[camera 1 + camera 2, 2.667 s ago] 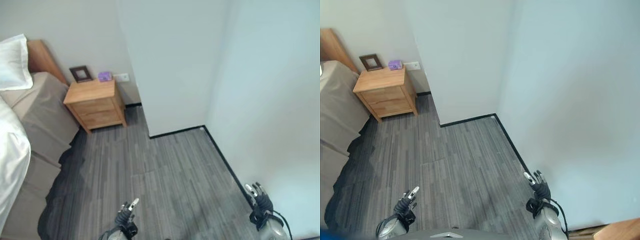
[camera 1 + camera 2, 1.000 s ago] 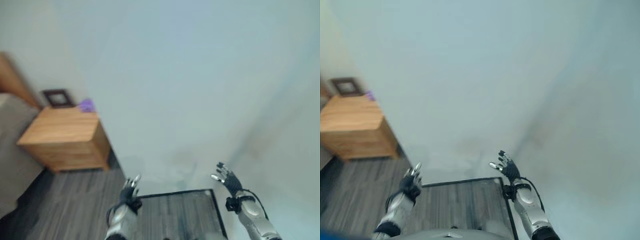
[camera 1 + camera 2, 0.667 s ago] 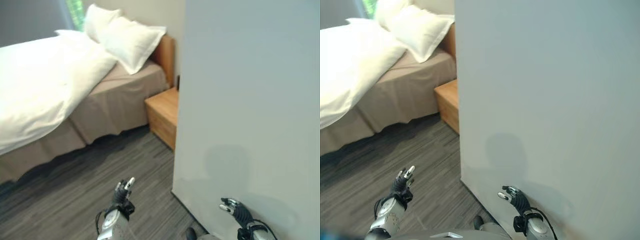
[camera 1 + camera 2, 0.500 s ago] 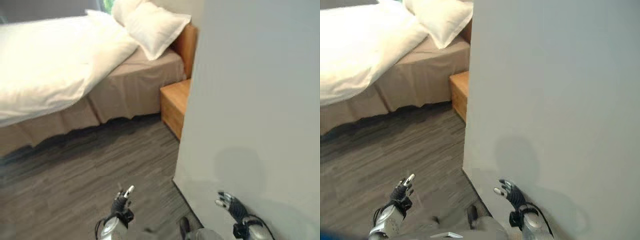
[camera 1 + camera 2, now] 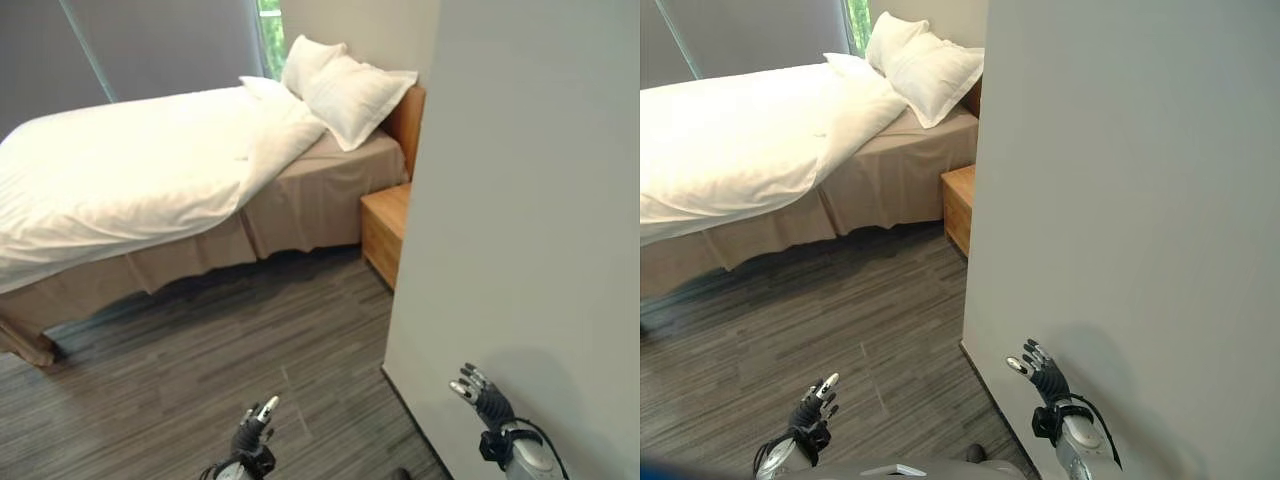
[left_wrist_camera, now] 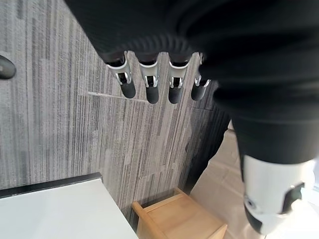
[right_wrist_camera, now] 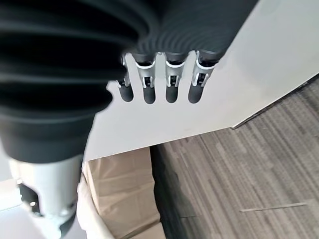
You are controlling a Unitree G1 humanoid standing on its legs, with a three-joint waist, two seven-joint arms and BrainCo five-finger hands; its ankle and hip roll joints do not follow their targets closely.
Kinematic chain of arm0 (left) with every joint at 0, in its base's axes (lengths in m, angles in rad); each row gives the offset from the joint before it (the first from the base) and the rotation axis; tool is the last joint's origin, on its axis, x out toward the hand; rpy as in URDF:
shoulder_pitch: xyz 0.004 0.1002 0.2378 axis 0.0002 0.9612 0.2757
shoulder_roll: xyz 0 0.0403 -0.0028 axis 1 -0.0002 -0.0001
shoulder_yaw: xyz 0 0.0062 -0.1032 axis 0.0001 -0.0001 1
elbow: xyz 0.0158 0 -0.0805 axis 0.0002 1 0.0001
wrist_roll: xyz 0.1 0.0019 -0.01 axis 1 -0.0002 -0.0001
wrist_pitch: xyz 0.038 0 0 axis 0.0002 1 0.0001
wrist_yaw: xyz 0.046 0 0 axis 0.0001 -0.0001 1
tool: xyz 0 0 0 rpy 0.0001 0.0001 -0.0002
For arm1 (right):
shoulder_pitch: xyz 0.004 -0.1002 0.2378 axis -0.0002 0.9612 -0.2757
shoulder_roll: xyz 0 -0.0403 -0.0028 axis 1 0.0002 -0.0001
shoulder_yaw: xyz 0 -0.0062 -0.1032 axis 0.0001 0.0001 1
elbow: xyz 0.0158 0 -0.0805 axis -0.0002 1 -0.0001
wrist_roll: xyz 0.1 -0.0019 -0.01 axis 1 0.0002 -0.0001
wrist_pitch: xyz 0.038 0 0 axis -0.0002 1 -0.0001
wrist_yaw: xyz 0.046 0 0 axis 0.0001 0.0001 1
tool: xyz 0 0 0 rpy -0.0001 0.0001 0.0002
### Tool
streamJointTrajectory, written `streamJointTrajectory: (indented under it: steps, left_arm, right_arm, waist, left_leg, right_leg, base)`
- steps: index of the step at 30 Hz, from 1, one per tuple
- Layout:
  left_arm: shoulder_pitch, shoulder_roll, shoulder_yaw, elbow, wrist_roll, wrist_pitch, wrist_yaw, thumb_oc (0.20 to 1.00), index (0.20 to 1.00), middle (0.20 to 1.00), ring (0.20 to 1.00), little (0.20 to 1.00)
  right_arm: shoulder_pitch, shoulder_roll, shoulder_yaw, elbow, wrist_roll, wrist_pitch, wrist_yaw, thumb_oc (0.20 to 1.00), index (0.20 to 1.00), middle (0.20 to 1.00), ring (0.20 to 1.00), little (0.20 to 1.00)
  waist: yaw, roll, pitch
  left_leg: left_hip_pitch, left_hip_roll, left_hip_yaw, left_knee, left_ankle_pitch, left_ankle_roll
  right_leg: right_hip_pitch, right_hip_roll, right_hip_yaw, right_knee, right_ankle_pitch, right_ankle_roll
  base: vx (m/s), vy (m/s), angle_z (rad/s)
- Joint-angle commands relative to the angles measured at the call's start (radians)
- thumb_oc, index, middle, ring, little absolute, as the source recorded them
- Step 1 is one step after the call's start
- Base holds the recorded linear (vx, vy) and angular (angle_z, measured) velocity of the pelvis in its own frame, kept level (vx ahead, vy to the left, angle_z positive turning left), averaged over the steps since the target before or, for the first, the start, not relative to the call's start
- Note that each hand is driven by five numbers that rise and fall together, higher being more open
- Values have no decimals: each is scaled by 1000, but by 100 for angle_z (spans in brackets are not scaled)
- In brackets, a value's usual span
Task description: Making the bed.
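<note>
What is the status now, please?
Left robot hand open, right robot hand open, both empty. White duvet rumpled on wooden bed, untouched. Grey wall corner close on right.

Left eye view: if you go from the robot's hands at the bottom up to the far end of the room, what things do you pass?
left hand → grey floor → white duvet → pillows

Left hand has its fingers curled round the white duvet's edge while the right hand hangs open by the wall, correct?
No. The left hand hangs open over the floor, far from the white duvet, as the left eye view shows. The right hand is open by the wall.
</note>
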Motion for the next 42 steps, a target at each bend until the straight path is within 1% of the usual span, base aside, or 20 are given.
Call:
streamJointTrajectory:
  steps: [1, 7, 8, 11, 15, 21, 25, 28, 29, 30, 31, 32, 33, 34, 35, 36, 37, 38, 41, 42]
  left_arm:
    - [-109, 19, -3, 15, 23, -27, -9, 1000, 1000, 1000, 1000, 1000]
    - [-120, 14, 5, -2, 2, -35, -3, 1000, 1000, 1000, 1000, 1000]
    - [-86, 23, -6, -81, 6, -38, 24, 1000, 1000, 1000, 1000, 1000]
    - [-74, 21, -10, -96, 6, -34, 22, 1000, 1000, 1000, 1000, 1000]
    - [-64, 25, -10, -109, 10, -35, 23, 1000, 1000, 1000, 1000, 1000]
    - [-65, 42, 20, -124, 14, -40, 30, 1000, 1000, 1000, 1000, 1000]
    - [-68, 47, 35, -108, 7, -42, 30, 1000, 1000, 1000, 1000, 1000]
    - [-71, 47, 51, -82, -37, -53, 28, 1000, 1000, 1000, 1000, 1000]
    - [-76, 46, 49, -74, -41, -46, 32, 1000, 1000, 1000, 1000, 1000]
    - [-78, 47, 51, -71, -46, -48, 35, 1000, 1000, 1000, 1000, 1000]
    - [-86, 52, 46, -66, -44, -47, 37, 1000, 1000, 1000, 1000, 1000]
    - [-93, 54, 35, -62, -39, -44, 35, 1000, 1000, 1000, 1000, 1000]
    - [-102, 57, 24, -55, -23, -43, 37, 1000, 1000, 1000, 1000, 1000]
    - [-102, 57, 24, -55, -23, -43, 37, 1000, 1000, 1000, 1000, 1000]
    - [-116, 61, 17, -33, 9, -45, 48, 1000, 1000, 1000, 1000, 1000]
    - [-118, 62, 15, -35, 17, -48, 46, 1000, 1000, 1000, 1000, 1000]
    - [-122, 65, 14, -39, 20, -49, 44, 1000, 1000, 1000, 1000, 1000]
    - [-127, 66, 11, -38, 22, -51, 43, 1000, 1000, 1000, 1000, 1000]
    - [-158, 73, 2, -20, 6, -63, 45, 1000, 1000, 1000, 1000, 1000]
    - [-158, 73, 3, -20, 6, -63, 45, 1000, 1000, 1000, 1000, 1000]
  right_arm:
    - [-46, -13, -21, -34, -21, -30, 12, 1000, 1000, 1000, 1000, 1000]
    - [-44, -23, -29, -18, -27, -26, 12, 1000, 1000, 1000, 1000, 1000]
    - [-105, 21, -158, 61, 98, -54, -81, 1000, 1000, 1000, 1000, 1000]
    - [-102, 21, -157, 55, 91, -54, -84, 1000, 1000, 1000, 1000, 1000]
    - [-90, 37, -159, 48, 134, -59, -66, 1000, 1000, 1000, 1000, 1000]
    - [-97, 20, -130, 46, 50, -50, -66, 1000, 1000, 1000, 1000, 1000]
    - [-112, 19, -117, 51, 43, -51, -64, 1000, 1000, 1000, 1000, 1000]
    - [-137, 13, -93, 62, 34, -50, -61, 1000, 1000, 1000, 1000, 1000]
    - [-139, 13, -90, 58, 34, -48, -62, 1000, 1000, 1000, 1000, 1000]
    - [-147, 16, -86, 56, 41, -50, -59, 1000, 1000, 1000, 1000, 1000]
    - [-150, 24, -77, 50, 49, -54, -57, 1000, 1000, 1000, 1000, 1000]
    - [-155, 31, -67, 49, 59, -60, -51, 1000, 1000, 1000, 1000, 1000]
    - [-164, 31, -56, 56, 70, -66, -47, 1000, 1000, 1000, 1000, 1000]
    - [-164, 31, -56, 56, 70, -66, -47, 1000, 1000, 1000, 1000, 1000]
    - [-165, 27, -45, 55, 85, -72, -43, 1000, 1000, 1000, 1000, 1000]
    - [-154, 22, -46, 49, 84, -72, -37, 1000, 1000, 1000, 1000, 1000]
    - [-143, 18, -50, 43, 77, -72, -35, 1000, 1000, 1000, 1000, 1000]
    - [-136, 18, -52, 41, 74, -71, -38, 1000, 1000, 1000, 1000, 1000]
    - [-136, 23, -65, 60, 93, -79, -58, 1000, 1000, 1000, 1000, 1000]
    - [-137, 23, -65, 60, 93, -79, -58, 1000, 1000, 1000, 1000, 1000]
  waist:
    - [2, -29, 31]
    - [2, -30, 32]
    - [42, 4, 91]
    - [44, 4, 88]
    - [42, 3, 83]
    - [38, -4, 76]
    - [41, -9, 75]
    - [52, -15, 81]
    - [58, -9, 85]
    - [59, -5, 101]
    - [52, 7, 130]
    - [39, 30, 146]
    - [29, 51, 159]
    - [29, 51, 158]
    - [-1, 80, 182]
    - [-22, 88, 192]
    - [-35, 90, 196]
    - [-43, 84, 198]
    - [-70, 53, 182]
    - [-71, 55, 187]
  left_leg:
    - [-9, -16, -47, 10, 27, -26]
    - [2, -12, -50, 10, 28, -28]
    - [-6, -17, -7, 10, 2, -1]
    - [-2, -19, -8, 10, -2, 2]
    - [6, -20, -4, 10, -6, 3]
    - [13, -16, 12, 10, -11, -1]
    - [16, -15, 24, 10, -14, -1]
    - [19, -24, 23, 10, -19, 8]
    - [17, -27, 24, 10, -19, 16]
    - [13, -29, 27, 16, -17, 27]
    - [9, -22, 27, 28, -12, 36]
    - [3, 0, 22, 39, -13, 44]
    - [8, 16, 5, 49, -17, 52]
    - [8, 16, 5, 49, -17, 52]
    - [26, 39, -13, 54, -14, 57]
    - [34, 45, -30, 61, -9, 55]
    - [38, 44, -49, 68, -4, 53]
    - [43, 36, -62, 68, -10, 57]
    - [73, -2, -76, 63, -71, 55]
    - [79, 1, -78, 62, -71, 55]
  right_leg:
    - [73, 14, -22, 15, -50, 37]
    - [79, 19, -19, 15, -52, 34]
    - [15, -70, -121, 111, -50, 73]
    - [24, -73, -122, 101, -48, 75]
    - [31, -77, -113, 96, -43, 78]
    - [33, -76, -97, 81, -32, 81]
    - [32, -75, -91, 74, -27, 83]
    - [11, -88, -85, 111, -23, 95]
    - [-24, -95, -92, 191, -30, 105]
    - [-87, -99, -80, 336, 1, 115]
    - [-177, -86, -51, 526, 52, 129]
    - [-255, -49, -28, 736, 38, 131]
    - [-340, -26, -40, 905, 13, 129]
    - [-340, -26, -40, 905, 13, 129]
    - [-469, 29, -69, 1158, -62, 103]
    - [-533, 72, -69, 1246, -73, 97]
    - [-567, 99, -67, 1247, -50, 96]
    - [-577, 95, -67, 1217, -31, 94]
    - [-547, 77, -15, 934, 27, 92]
    - [-539, 77, -17, 932, 26, 92]
  base:
    - [0, 0, 0]
    - [-11, -4, -3]
    - [0, 0, 0]
    - [4, 9, -1]
    - [13, 19, -3]
    - [2, 7, -4]
    - [9, 6, -12]
    - [-21, 44, -19]
    - [-85, 76, -3]
    - [-184, 127, -19]
    - [-210, 142, -34]
    - [-147, 150, -48]
    - [-47, 99, -12]
    - [25, 102, 20]
    - [47, 44, 37]
    - [97, 33, 30]
    - [126, -26, 17]
    - [188, -45, 49]
    - [257, -61, 32]
    - [482, -123, 58]
